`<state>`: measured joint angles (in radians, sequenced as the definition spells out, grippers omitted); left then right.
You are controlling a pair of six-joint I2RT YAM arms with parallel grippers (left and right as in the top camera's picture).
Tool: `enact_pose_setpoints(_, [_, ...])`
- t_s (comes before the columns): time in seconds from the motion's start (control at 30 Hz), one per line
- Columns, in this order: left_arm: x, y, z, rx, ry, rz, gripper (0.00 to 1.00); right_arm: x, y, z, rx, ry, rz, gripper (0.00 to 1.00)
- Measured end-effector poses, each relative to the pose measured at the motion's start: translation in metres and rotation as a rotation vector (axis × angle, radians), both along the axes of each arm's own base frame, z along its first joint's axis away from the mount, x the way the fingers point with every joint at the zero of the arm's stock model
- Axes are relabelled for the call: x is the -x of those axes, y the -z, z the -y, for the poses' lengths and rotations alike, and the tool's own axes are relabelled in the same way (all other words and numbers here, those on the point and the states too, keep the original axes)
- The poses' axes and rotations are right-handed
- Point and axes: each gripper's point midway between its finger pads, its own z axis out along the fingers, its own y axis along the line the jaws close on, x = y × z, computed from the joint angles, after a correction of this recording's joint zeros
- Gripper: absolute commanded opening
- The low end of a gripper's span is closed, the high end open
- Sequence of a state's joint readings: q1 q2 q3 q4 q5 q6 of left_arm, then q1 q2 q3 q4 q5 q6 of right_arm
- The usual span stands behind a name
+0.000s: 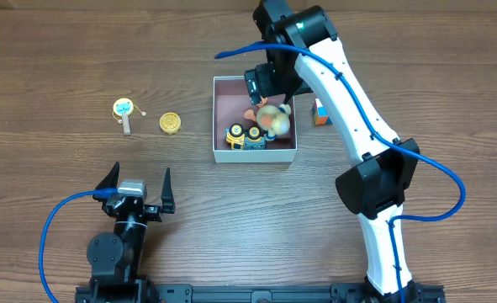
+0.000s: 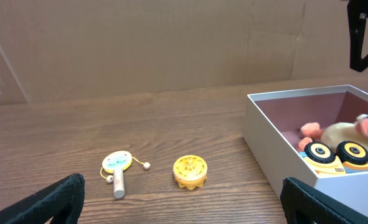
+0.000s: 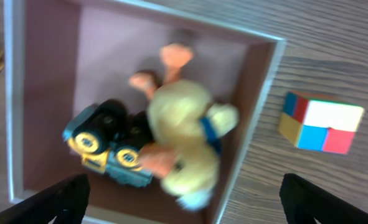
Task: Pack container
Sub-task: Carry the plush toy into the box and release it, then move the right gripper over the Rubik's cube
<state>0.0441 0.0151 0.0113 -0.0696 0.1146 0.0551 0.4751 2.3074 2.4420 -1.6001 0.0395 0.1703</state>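
The container (image 1: 215,118) is a square white-walled box with a mauve-pink inside at the table's middle; it also shows in the left wrist view (image 2: 277,155) and the right wrist view (image 3: 47,93). Inside it lie a yellow-wheeled toy truck (image 1: 244,136) (image 3: 106,146) and a pale yellow plush duck (image 1: 273,118) (image 3: 184,137), which looks blurred. My right gripper (image 1: 269,88) (image 3: 184,199) hangs open above the container's far right part and holds nothing. My left gripper (image 1: 137,178) (image 2: 184,199) is open and empty near the front left.
A small rattle drum on a stick (image 1: 124,110) (image 2: 118,167) and a round yellow toy (image 1: 171,123) (image 2: 190,171) lie left of the container. A colourful puzzle cube (image 1: 319,112) (image 3: 320,122) sits just right of it.
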Motion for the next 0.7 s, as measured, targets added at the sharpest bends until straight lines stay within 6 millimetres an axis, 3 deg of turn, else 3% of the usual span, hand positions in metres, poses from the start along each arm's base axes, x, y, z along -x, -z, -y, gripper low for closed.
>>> enact_pose_setpoints(0.07, [0.0, 0.0, 0.0, 0.0, 0.0, 0.0, 1.0, -0.009, -0.006, 0.014, 0.008, 0.044, 0.024, 1.0])
enact_pose_setpoints(0.13, [0.0, 0.0, 0.0, 0.0, 0.0, 0.0, 1.0, -0.023, -0.019, 0.04, 0.002, 0.115, 0.058, 1.0])
enact_pose_setpoints(0.23, [0.0, 0.0, 0.0, 0.0, 0.0, 0.0, 1.0, -0.029, -0.028, 0.086, 0.017, 0.211, 0.045, 1.0])
enact_pose_setpoints(0.4, [0.0, 0.0, 0.0, 0.0, 0.0, 0.0, 1.0, -0.034, -0.017, 0.158, 0.007, 0.348, -0.02, 1.0])
enact_pose_setpoints(0.5, [0.0, 0.0, 0.0, 0.0, 0.0, 0.0, 1.0, -0.025, 0.004, 0.171, 0.025, 0.346, -0.093, 1.0])
enact_pose_setpoints(0.7, [0.0, 0.0, 0.0, 0.0, 0.0, 0.0, 1.0, -0.004, 0.049, 0.163, 0.063, 0.286, -0.217, 1.0])
